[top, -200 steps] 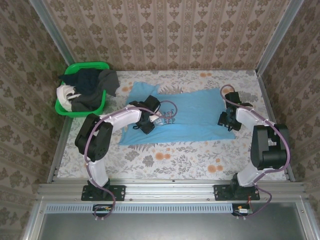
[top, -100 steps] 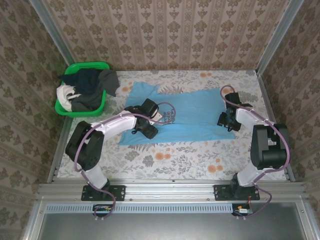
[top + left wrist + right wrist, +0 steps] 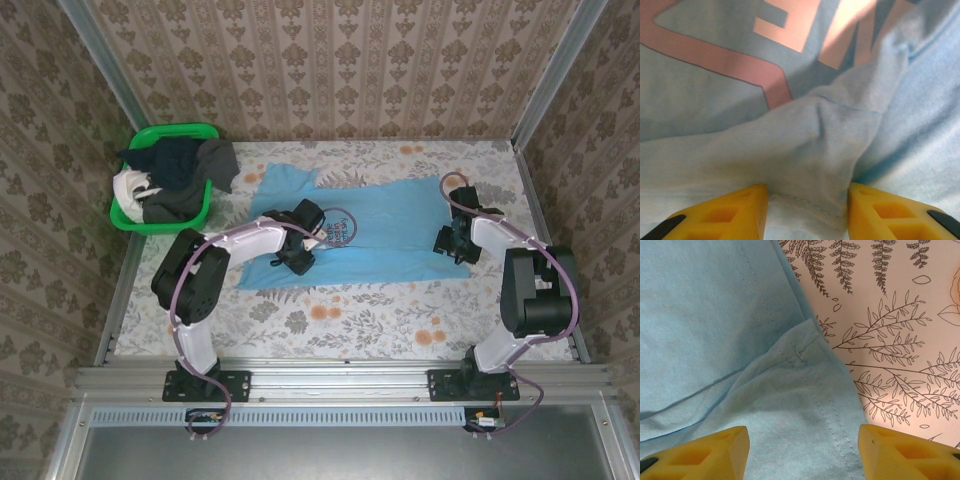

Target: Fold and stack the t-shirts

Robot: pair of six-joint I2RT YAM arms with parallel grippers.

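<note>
A light blue t-shirt (image 3: 390, 225) lies spread across the middle of the table, with its printed lettering (image 3: 338, 232) near my left gripper (image 3: 300, 250). In the left wrist view, a raised fold with a stitched hem (image 3: 805, 150) fills the gap between my yellow fingers (image 3: 735, 212), and the left gripper (image 3: 807, 215) is closing on it. My right gripper (image 3: 452, 243) stands at the shirt's right hem. In the right wrist view, the right gripper (image 3: 805, 452) is open and straddles the flat hem corner (image 3: 805, 390). Black (image 3: 180, 160), white (image 3: 128, 185) and grey (image 3: 165, 205) shirts sit in the basket.
The green plastic basket (image 3: 205, 132) stands at the back left corner. A floral table cover (image 3: 350, 310) shows bare in front of the shirt and beside the hem (image 3: 900, 340). Patterned walls and metal rails close in the back and both sides.
The left arm swung its elbow out and came back. Its gripper stayed part open at the shirt's fold near the lettering. The right arm has held still.
</note>
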